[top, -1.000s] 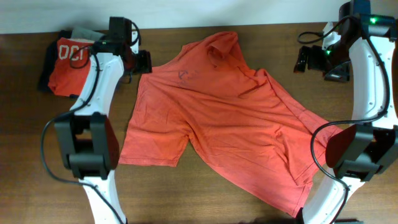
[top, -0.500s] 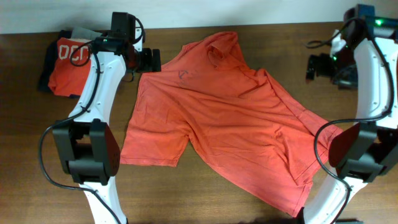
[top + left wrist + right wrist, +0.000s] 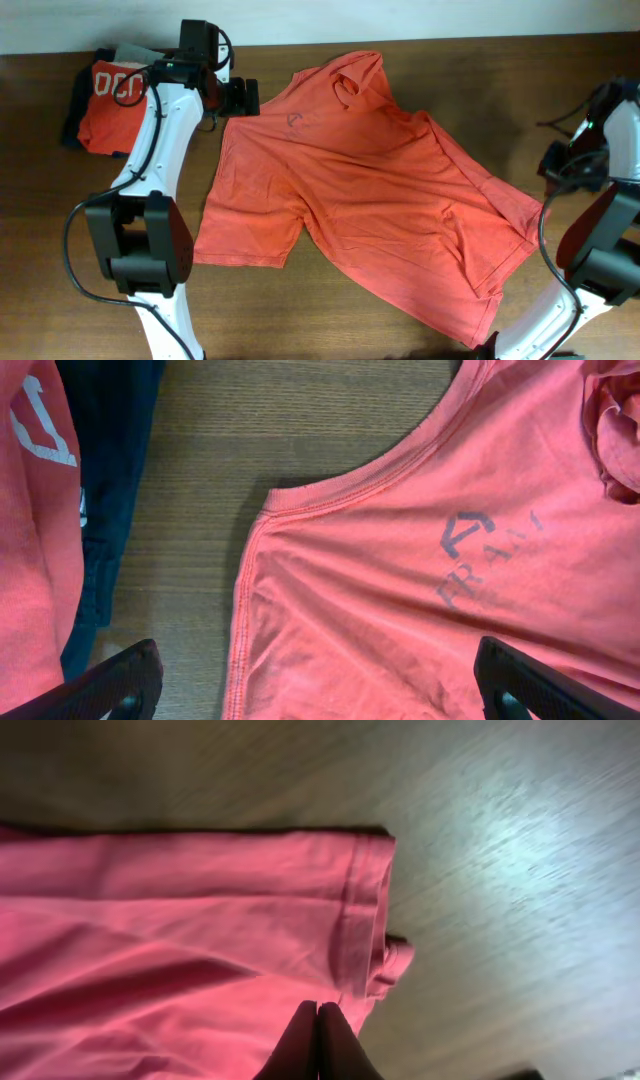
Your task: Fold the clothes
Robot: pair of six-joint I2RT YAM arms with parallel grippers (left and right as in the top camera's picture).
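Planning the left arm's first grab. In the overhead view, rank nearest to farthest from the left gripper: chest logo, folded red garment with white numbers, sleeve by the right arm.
1. Chest logo, on the T-shirt just ahead of the open left gripper.
2. Folded red garment, behind the gripper, off the T-shirt.
3. Sleeve, farthest, at the T-shirt's opposite end.

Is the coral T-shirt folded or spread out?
Spread out: the T-shirt lies open and rumpled across the table, chest logo facing up.
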